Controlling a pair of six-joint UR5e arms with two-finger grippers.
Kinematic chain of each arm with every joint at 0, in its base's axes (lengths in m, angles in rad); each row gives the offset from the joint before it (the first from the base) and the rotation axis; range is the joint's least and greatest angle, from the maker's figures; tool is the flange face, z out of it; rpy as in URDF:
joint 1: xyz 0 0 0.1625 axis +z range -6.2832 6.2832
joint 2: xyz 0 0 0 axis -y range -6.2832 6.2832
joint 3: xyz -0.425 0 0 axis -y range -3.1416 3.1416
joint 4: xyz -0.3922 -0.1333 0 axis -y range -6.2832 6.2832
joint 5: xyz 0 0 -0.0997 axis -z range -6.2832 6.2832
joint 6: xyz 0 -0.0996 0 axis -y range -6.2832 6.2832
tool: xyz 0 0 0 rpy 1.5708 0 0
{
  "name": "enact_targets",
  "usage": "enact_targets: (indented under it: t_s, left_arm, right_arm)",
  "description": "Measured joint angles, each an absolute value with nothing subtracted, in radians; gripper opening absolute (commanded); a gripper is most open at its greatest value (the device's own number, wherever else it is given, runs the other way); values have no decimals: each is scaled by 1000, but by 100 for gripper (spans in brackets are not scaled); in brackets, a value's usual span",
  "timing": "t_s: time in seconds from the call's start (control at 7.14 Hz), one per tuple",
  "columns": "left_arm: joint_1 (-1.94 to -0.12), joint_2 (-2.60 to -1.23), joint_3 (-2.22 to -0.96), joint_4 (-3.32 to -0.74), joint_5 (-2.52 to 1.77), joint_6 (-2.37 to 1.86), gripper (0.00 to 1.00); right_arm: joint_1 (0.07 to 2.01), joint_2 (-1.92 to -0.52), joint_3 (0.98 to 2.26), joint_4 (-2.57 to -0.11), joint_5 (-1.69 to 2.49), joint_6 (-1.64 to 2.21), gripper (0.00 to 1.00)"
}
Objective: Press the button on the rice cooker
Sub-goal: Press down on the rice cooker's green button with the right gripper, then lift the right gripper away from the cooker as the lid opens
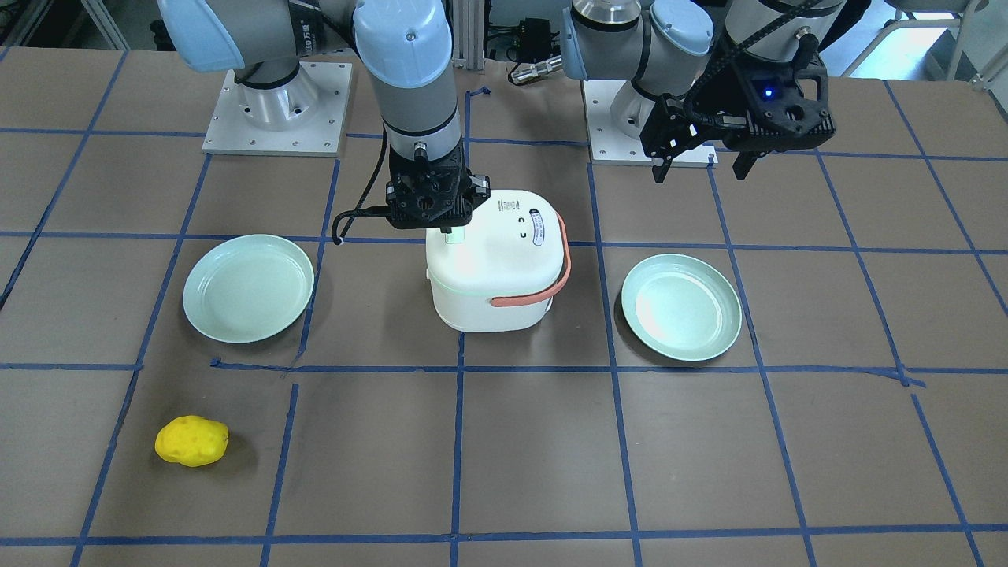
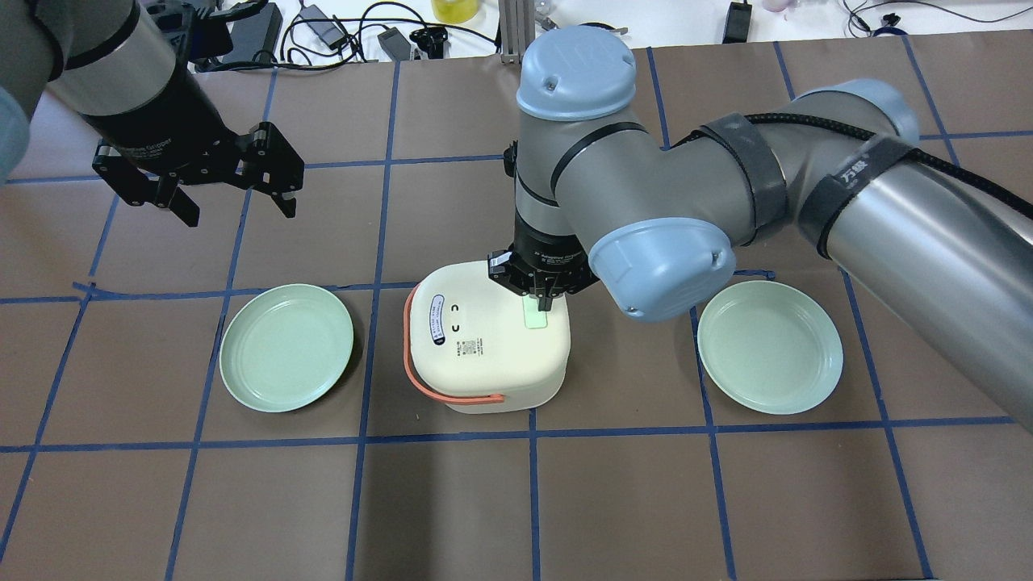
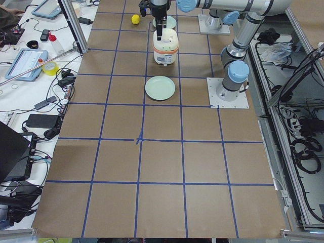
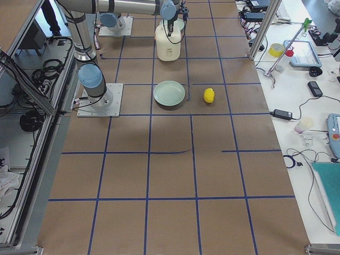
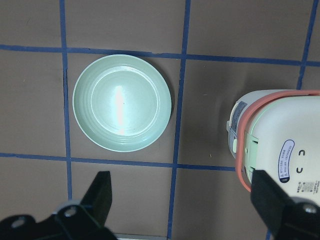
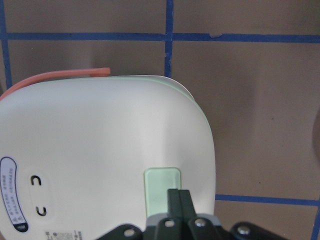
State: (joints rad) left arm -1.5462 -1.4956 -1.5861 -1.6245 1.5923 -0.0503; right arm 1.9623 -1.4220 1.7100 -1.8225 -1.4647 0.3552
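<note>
The button [image 6: 162,186] was a pale mint rounded square near one edge of the white rice cooker [image 2: 484,355] lid. My right gripper [image 6: 178,196] had its jaws pressed together, tips over that pad; whether they touched it I could not tell. My left gripper [image 2: 240,211] hung spread wide, holding nothing. The front view showed a yellow lump [image 1: 191,441] that the overhead view lacked.

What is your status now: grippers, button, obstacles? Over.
Right gripper shut, tip at the button, contact unclear. Left gripper open, hovering away from the rice cooker. Nothing in the way.
</note>
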Motion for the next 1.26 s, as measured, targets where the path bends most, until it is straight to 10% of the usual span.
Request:
enact_targets:
  t_s: [0.84,1.26]
  left_arm:
    - [-1546,-1496,-1586,-1624,1592,-50,100]
    - [-1546,-1496,-1586,-1624,1592,-50,100]
  right_arm:
    - [1970,-1400,1715,-1850,-1451,356,8]
    - [1976,-1398,1706,-1848,-1462,356,47]
